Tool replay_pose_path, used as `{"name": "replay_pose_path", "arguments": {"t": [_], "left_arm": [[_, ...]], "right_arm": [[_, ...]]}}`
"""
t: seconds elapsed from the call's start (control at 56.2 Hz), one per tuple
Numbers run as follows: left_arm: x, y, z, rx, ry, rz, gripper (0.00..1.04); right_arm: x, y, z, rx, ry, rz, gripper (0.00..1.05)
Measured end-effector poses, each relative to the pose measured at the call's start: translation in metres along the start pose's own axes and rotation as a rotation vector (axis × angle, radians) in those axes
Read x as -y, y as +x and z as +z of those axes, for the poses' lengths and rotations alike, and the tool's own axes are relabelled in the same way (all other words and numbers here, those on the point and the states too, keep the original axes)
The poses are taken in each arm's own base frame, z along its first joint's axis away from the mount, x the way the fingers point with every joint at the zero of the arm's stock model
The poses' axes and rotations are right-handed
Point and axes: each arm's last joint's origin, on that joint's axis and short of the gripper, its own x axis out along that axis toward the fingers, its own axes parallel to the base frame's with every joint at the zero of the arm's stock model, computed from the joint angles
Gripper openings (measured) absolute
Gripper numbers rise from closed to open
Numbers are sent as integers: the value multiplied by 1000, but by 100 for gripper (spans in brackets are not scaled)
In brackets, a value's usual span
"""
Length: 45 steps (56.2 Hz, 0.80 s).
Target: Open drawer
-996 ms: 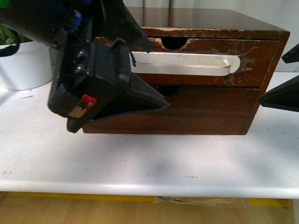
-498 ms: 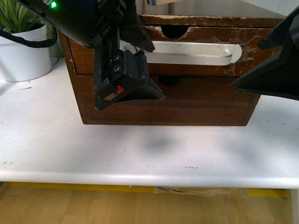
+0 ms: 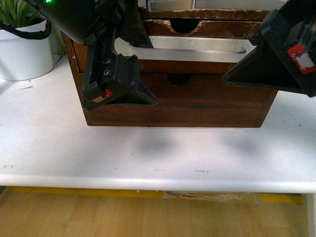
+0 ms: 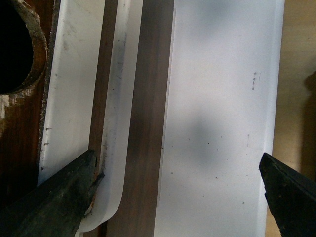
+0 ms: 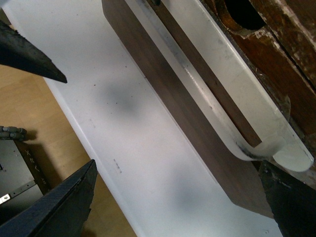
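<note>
**While both grippers gape wide, the handled drawer sits between them**

Where the broad white table spreads across the front view, a dark brown wooden chest stands on it, facing the robot. Its upper tier is the dark brown wooden drawer. Below that lies a plain-fronted, handleless lower drawer. Whether the upper drawer is shut flush or drawn a little forward cannot be told.

The black left gripper hangs in front of the chest's left part with its jaws spread wide, gripping nothing. In the left wrist view one of its fingers has its tip at the rounded end of the handle, touching it or nearly so. The other finger hangs well apart over the table's edge.

The black right gripper is also spread wide and holds nothing. One wedge-shaped finger covers the right end of the drawer front in the front view. In the right wrist view a fingertip lies just beside the handle's other rounded end, while its partner hangs off the table's front edge.

A round white pot of green leaves stands on the table to the left of the chest.

The long white bar handle runs across the drawer front between the two grippers. Above it, a half-round notch cuts into the drawer's chipped top edge.
</note>
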Motion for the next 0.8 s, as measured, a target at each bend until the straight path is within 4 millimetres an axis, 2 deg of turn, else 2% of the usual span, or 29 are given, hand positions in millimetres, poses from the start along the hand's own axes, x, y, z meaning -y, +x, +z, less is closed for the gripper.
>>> {"name": "replay_pose_path", "arguments": {"t": [0.516, 0.8], "left_arm": [[0, 0, -1, 13, -3, -7, 99], [4, -3, -1, -4, 17, -49, 99]], "right_arm": [[7, 37, 14, -10, -21, 47, 96], [3, 40, 13, -18, -21, 113, 96]]}}
